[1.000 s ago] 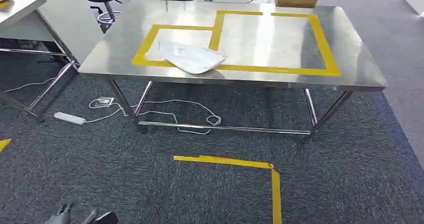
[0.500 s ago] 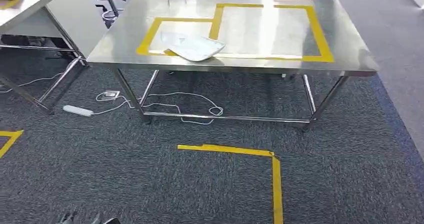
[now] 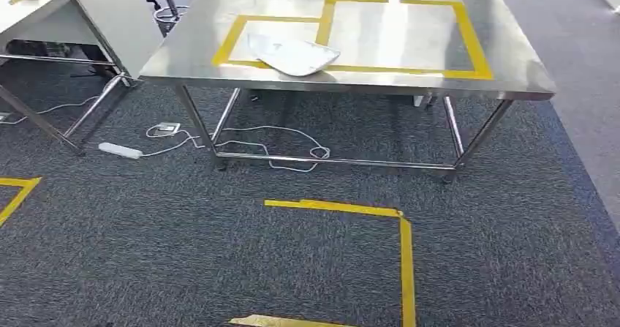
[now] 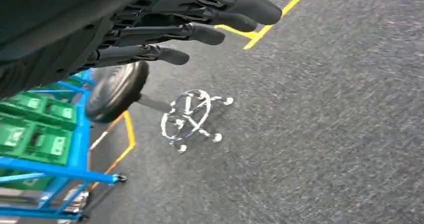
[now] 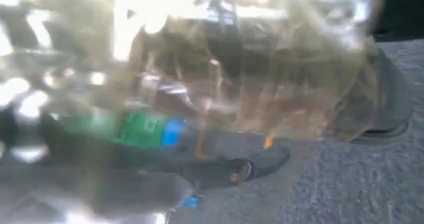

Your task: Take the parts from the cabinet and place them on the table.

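Closest to us, in the right wrist view, a crinkled clear plastic bag [image 5: 235, 63] pressed against the lens, glare across its top and something green and blue showing low at the left. We judged the right hand [image 5: 220, 171] to be gripping this bag, since a dark finger crossed beneath it. The left hand [image 4: 165, 26] reached in from the upper left of its own view with fingers straight and apart, holding nothing, above grey carpet, a wheeled stool [image 4: 150, 101] and a blue rack of green bins [image 4: 40, 139] at the lower left.

Farther off, in the head view, yellow tape [image 3: 343, 210] marked a corner on the carpet at lower centre. Beyond it stood the steel table [image 3: 512, 71] across the upper frame, with yellow tape rectangles [image 3: 468, 42] on its top. Another bagged part [image 3: 292, 54] already lay over the left rectangle.

We judged the held bag light, soft and slippery, its contents loose inside and perhaps fragile. It wanted a gathered fold of film, or a grip around the firm part itself.
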{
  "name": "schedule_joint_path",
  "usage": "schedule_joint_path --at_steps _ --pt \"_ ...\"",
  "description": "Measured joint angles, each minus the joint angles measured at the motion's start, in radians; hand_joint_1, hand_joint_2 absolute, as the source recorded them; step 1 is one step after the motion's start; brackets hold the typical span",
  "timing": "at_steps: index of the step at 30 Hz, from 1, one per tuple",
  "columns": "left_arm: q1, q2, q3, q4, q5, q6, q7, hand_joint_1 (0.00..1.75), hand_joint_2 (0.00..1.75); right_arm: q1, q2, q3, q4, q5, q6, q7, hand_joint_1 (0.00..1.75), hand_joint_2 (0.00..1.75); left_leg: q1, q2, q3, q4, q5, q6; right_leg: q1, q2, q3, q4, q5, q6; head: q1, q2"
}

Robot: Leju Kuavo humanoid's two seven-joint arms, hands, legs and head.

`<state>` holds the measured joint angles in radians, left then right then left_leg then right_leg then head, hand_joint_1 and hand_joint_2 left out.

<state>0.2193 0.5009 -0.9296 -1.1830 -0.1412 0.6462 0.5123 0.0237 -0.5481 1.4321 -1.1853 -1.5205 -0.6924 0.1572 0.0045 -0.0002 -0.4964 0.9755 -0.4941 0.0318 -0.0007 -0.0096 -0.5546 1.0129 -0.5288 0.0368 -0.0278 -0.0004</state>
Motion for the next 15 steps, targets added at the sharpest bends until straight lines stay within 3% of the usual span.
schedule_joint_path --at_steps 1,2,3,4,5,6,8,9,10,11,13,14,15 --pt "-0.002 -0.001 -0.003 0.000 0.001 0.000 -0.001 0.00 0.00 -0.002 -0.002 0.005 -0.001 -0.002 0.002 0.000 0.00 0.00 -0.001 0.000 -0.014 -0.001 0.009 0.007 -0.002 0.004 -0.028 0.053 -0.055 0.002 0.007 -0.001" --pt "-0.003 -0.002 -0.006 0.000 0.001 0.000 -0.002 0.00 0.00 -0.003 -0.007 0.007 -0.001 -0.002 0.003 0.000 0.00 0.00 -0.002 0.001 -0.025 0.000 0.018 0.007 -0.002 0.006 -0.048 0.125 -0.106 0.006 0.009 0.000" --pt "-0.003 -0.002 -0.010 0.000 0.001 0.000 -0.003 0.00 0.00 -0.005 -0.008 0.009 -0.001 -0.002 0.003 0.000 0.00 0.00 -0.003 0.001 -0.036 0.000 0.028 0.008 -0.002 0.006 -0.067 0.201 -0.145 0.009 0.009 0.000" --pt "-0.003 -0.003 -0.013 0.000 0.002 0.000 -0.003 0.00 0.00 -0.005 -0.011 0.011 -0.001 -0.002 0.003 0.000 0.00 0.00 -0.004 0.004 -0.049 0.001 0.038 0.008 -0.002 0.006 -0.079 0.263 -0.159 0.011 0.010 0.000" --pt "-0.003 -0.005 -0.013 0.000 0.002 0.000 -0.003 0.00 0.00 -0.005 -0.013 0.013 -0.001 -0.002 0.003 0.000 0.00 0.00 -0.004 0.005 -0.062 0.001 0.049 0.007 -0.002 0.006 -0.071 0.281 -0.136 0.012 0.009 0.000" --pt "-0.004 -0.005 -0.015 0.000 0.002 0.000 -0.003 0.00 0.00 -0.004 -0.014 0.014 -0.001 -0.002 0.003 0.000 0.00 0.00 -0.004 0.005 -0.074 0.002 0.059 0.005 -0.002 0.006 -0.045 0.257 -0.094 0.012 0.010 0.000" --pt "-0.006 -0.007 -0.017 0.000 0.002 0.000 -0.003 0.00 0.00 -0.006 -0.018 0.016 -0.002 -0.002 0.003 0.000 0.00 0.00 -0.003 0.005 -0.101 0.007 0.078 0.000 -0.004 0.006 0.055 0.112 -0.008 0.011 0.010 0.000" --pt "-0.006 -0.007 -0.017 0.000 0.002 0.000 -0.003 0.00 0.00 -0.008 -0.019 0.016 -0.003 -0.002 0.003 0.000 0.00 0.00 -0.004 0.005 -0.111 0.012 0.087 -0.005 -0.005 0.006 0.115 0.020 -0.009 0.010 0.010 0.000" --pt "-0.006 -0.008 -0.018 0.000 0.003 0.000 -0.004 0.00 0.00 -0.010 -0.020 0.016 -0.004 -0.002 0.003 0.000 0.00 0.00 -0.008 0.003 -0.118 0.017 0.095 -0.012 -0.001 0.007 0.179 -0.075 -0.043 0.007 0.010 0.000" --pt "-0.005 -0.007 -0.018 0.000 0.004 0.000 -0.006 0.00 0.00 -0.012 -0.022 0.016 -0.004 -0.003 0.003 0.000 0.00 0.00 -0.008 0.004 -0.119 0.016 0.105 -0.017 0.000 0.009 0.178 -0.090 -0.052 -0.003 0.006 0.000" --pt "-0.010 -0.007 -0.019 0.000 0.014 0.000 -0.011 0.00 0.00 -0.011 -0.023 0.021 -0.004 -0.007 0.007 -0.008 0.00 0.00 -0.005 0.004 -0.123 0.012 0.125 -0.027 0.005 0.008 0.153 -0.077 -0.042 -0.013 0.007 0.000" --pt "-0.009 -0.006 -0.021 0.002 0.016 0.000 -0.016 0.00 0.00 -0.011 -0.023 0.023 -0.005 -0.010 0.011 -0.008 0.00 0.00 -0.005 0.002 -0.129 0.012 0.131 -0.034 0.000 0.005 0.142 -0.078 -0.028 -0.026 0.010 -0.001" --pt "-0.009 -0.008 -0.024 0.003 0.024 0.000 -0.026 0.00 0.00 -0.014 -0.023 0.025 -0.005 -0.017 0.013 -0.008 0.00 0.00 -0.002 0.002 -0.137 0.026 0.094 -0.040 -0.001 -0.002 0.128 -0.077 -0.017 -0.037 0.008 0.000"
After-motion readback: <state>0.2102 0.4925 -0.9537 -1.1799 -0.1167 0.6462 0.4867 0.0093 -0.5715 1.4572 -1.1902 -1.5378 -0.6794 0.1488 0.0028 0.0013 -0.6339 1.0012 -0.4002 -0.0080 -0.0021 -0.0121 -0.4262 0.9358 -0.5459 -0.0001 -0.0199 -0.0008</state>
